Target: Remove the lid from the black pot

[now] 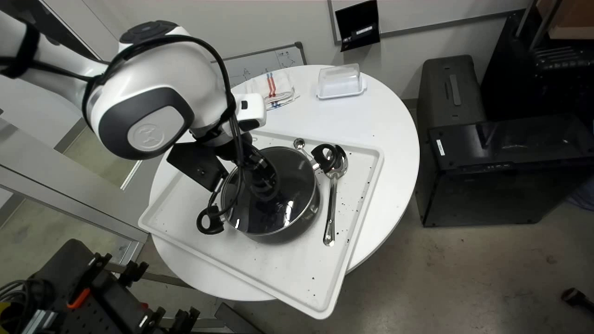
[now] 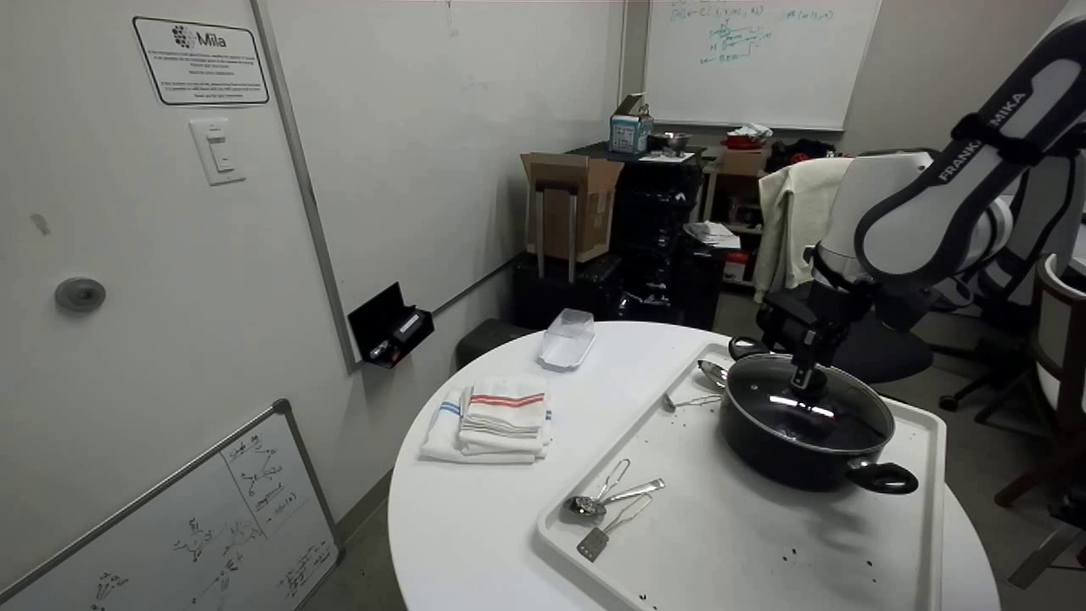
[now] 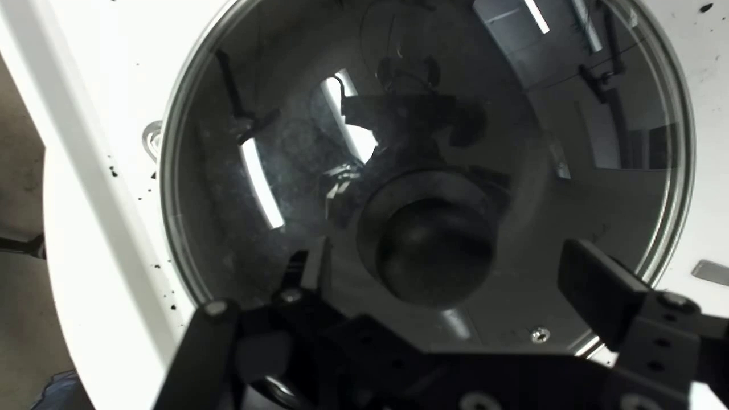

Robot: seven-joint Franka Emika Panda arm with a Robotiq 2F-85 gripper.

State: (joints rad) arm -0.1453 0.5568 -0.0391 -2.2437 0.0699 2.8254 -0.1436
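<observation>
The black pot (image 1: 278, 237) stands on the tray; its wall also shows in an exterior view (image 2: 776, 458). The dark see-through lid (image 1: 294, 185) sits on it, with a shiny rim, in both exterior views (image 2: 764, 407). The lid (image 3: 273, 171) fills most of the wrist view, with its round black knob (image 3: 435, 256) near the middle. My gripper (image 3: 447, 256) is open, one finger on each side of the knob with gaps between. In an exterior view my gripper (image 2: 803, 373) points down at the knob, close to the lid. In an exterior view the arm hides the knob behind my gripper (image 1: 265, 185).
The white tray (image 1: 287, 273) lies on a round white table (image 1: 394, 139). Spoons (image 1: 332, 199) lie beside the pot. More utensils (image 2: 602, 505) lie at a tray corner. Folded towels (image 2: 506, 416) and a clear-topped butter dish (image 2: 567, 344) stand off the tray. Pot handles (image 2: 882, 477) stick out sideways.
</observation>
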